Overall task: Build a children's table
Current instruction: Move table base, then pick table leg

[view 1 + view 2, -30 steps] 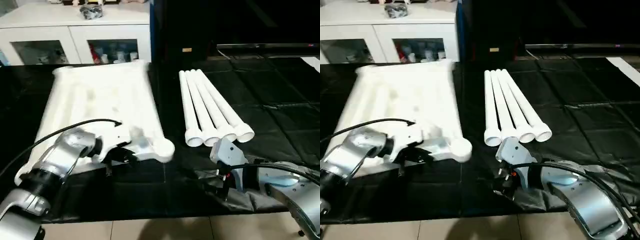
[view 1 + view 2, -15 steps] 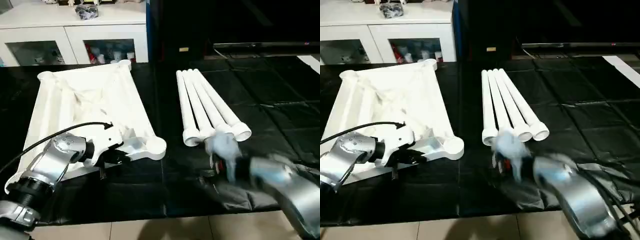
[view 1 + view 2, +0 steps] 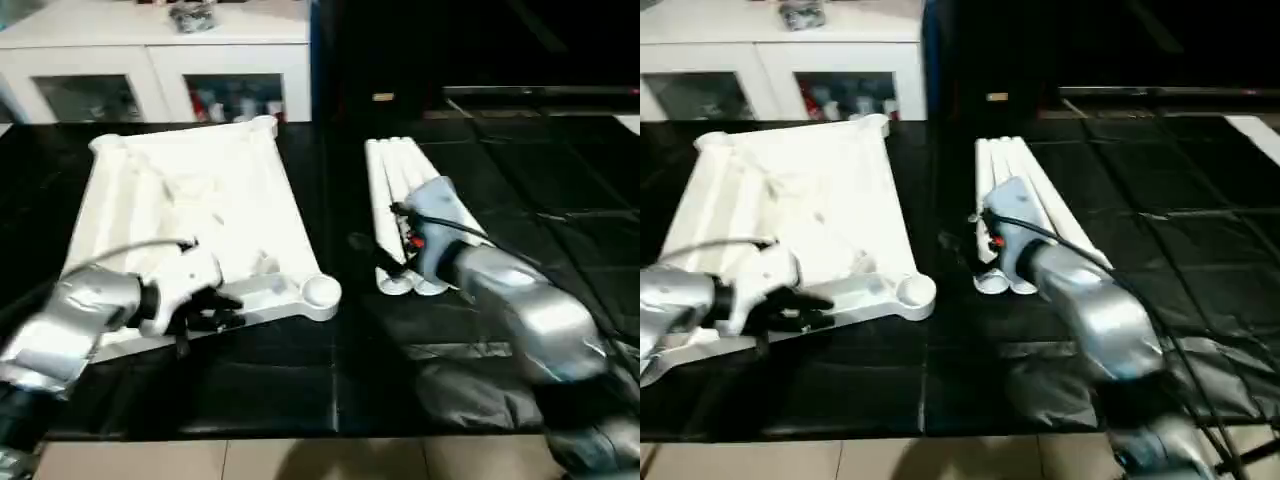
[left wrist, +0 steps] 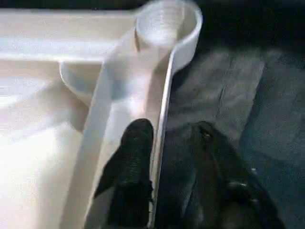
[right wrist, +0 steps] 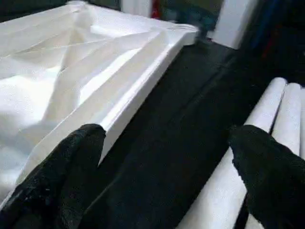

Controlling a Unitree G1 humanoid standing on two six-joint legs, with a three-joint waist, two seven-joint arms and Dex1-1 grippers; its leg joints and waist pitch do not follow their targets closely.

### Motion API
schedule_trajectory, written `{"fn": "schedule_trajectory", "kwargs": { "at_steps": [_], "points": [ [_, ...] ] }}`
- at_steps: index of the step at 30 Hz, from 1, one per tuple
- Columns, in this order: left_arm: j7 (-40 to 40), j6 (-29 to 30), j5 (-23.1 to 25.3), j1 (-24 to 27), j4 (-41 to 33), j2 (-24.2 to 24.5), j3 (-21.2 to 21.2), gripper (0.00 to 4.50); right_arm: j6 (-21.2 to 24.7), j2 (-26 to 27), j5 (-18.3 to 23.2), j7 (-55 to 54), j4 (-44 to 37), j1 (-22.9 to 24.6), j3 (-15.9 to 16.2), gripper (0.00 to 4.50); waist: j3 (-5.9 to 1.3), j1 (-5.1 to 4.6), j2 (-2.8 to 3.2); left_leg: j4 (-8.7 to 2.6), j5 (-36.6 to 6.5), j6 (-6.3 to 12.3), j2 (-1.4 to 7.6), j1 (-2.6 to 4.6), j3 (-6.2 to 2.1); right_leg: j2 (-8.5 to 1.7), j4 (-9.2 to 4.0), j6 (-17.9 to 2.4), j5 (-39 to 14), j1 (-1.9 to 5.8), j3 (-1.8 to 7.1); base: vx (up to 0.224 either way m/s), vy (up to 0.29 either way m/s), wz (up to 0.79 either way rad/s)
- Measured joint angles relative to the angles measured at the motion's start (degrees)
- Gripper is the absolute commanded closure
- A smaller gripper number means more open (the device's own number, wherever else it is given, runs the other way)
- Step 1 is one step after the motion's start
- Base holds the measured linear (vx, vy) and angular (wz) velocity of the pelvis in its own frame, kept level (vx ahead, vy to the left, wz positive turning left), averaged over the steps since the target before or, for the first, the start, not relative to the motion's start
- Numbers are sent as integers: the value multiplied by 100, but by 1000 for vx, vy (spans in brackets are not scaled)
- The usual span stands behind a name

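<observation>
Inspector: Position of the table top against the left gripper?

Recorder: Top lies underside up on the black sheet. Left gripper sits at its near edge beside the corner socket. One finger rests inside the rim, the other outside above the sheet, jaws parted with the thin wall between them, not pinched.

Inspector: Right gripper?

Recorder: Spread wide, holding nothing, hovering over the near ends of the four legs, which lie side by side well right of the top.

Inspector: Materials?

Recorder: All white plastic. Ribbed underside with diagonal braces, round cup-shaped sockets at corners. Legs are smooth round tubes with open ends. Sheet is black, creased, quilted in squares.

Inspector: Surroundings?

Recorder: White glass-door cabinet behind the top. Silver right forearm covers part of the leg ends.
</observation>
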Motion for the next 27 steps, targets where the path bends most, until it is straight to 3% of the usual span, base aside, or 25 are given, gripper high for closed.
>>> {"fn": "schedule_trajectory", "kwargs": {
  "at_steps": [5, 10, 22, 25, 27],
  "points": [
    [250, 399, -141, 215, -553, 19, 275, 247, -76, 444, -21, -676, 1364, -786, -329, 0, 2, 12, 5, -6, 17, -30, 0, 2, 0, 0, 2, -5, -3, -1, -4, 0, 0, 0],
    [574, 897, -455, 500, -1213, -257, 387, 204, -365, 759, -52, -1281, 2894, -1536, -663, 0, 2, 23, 3, -6, 19, -33, 0, -14, -1, 0, 1, -10, -6, -8, -10, 0, 0, 0],
    [931, 1469, -552, 920, -1827, -243, 493, 123, -918, 913, -219, -1731, 4799, -2101, -921, 0, 14, 16, -37, -5, 18, -27, 9, -31, 1, 5, 6, -11, -6, -15, -13, 0, 0, 0],
    [1008, 1523, -600, 953, -1914, -232, 535, 88, -969, 983, -206, -1678, 5019, -2185, -978, 0, 13, 18, -44, -5, 19, -22, 9, -33, 2, 5, 7, -12, -6, -17, -13, 0, 0, 0],
    [1019, 1532, -602, 975, -1944, -222, 542, 88, -981, 997, -202, -1628, 5089, -2189, -981, 0, 11, 19, -47, -5, 16, -18, 9, -33, 2, 5, 7, -12, -6, -17, -13, 0, 0, 0]
  ]
}}
